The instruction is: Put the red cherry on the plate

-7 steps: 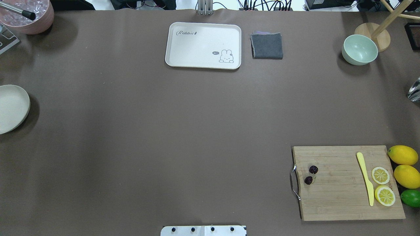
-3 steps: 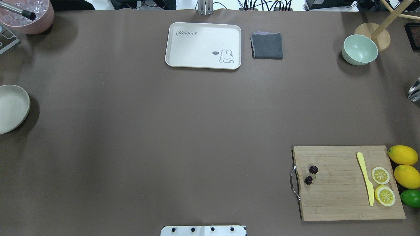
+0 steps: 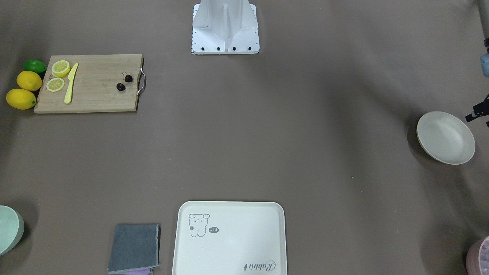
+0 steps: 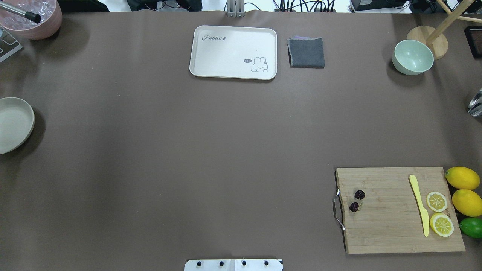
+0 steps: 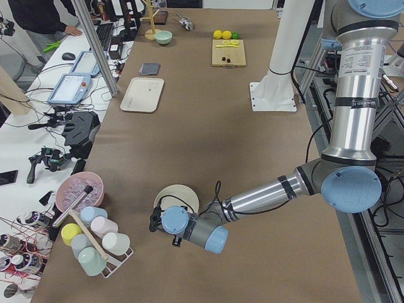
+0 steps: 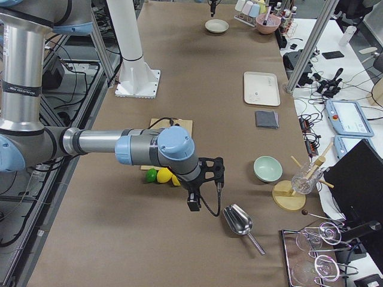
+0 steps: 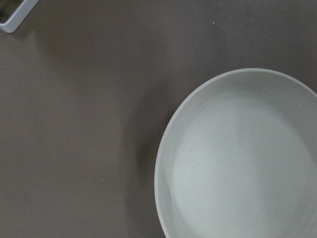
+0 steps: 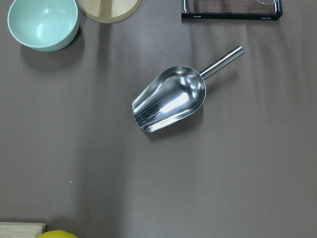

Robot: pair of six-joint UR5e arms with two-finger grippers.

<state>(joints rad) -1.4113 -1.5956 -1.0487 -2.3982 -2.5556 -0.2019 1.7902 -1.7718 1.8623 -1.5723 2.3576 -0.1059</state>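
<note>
The red cherry (image 4: 357,201), two tiny dark fruits joined by stems, lies on the wooden cutting board (image 4: 391,226) near its metal handle, also seen as the cherry (image 3: 124,82). The off-white plate (image 4: 13,124) sits at the table's far left edge with nothing on it, and the left wrist view looks straight down on the plate (image 7: 242,158). My left gripper (image 5: 153,222) hangs beside the plate (image 5: 180,196); it is open. My right gripper (image 6: 192,203) hovers beyond the lemons; it is open too.
Lemons (image 4: 465,190), a lime, lemon slices and a yellow knife (image 4: 420,205) share the board's right end. A metal scoop (image 8: 171,99) and pale green bowl (image 4: 412,56) lie at the right. The cream tray (image 4: 233,52) and grey cloth (image 4: 306,52) are at the back.
The plate looks slightly more shaded than a second ago. No object on the table has moved.
</note>
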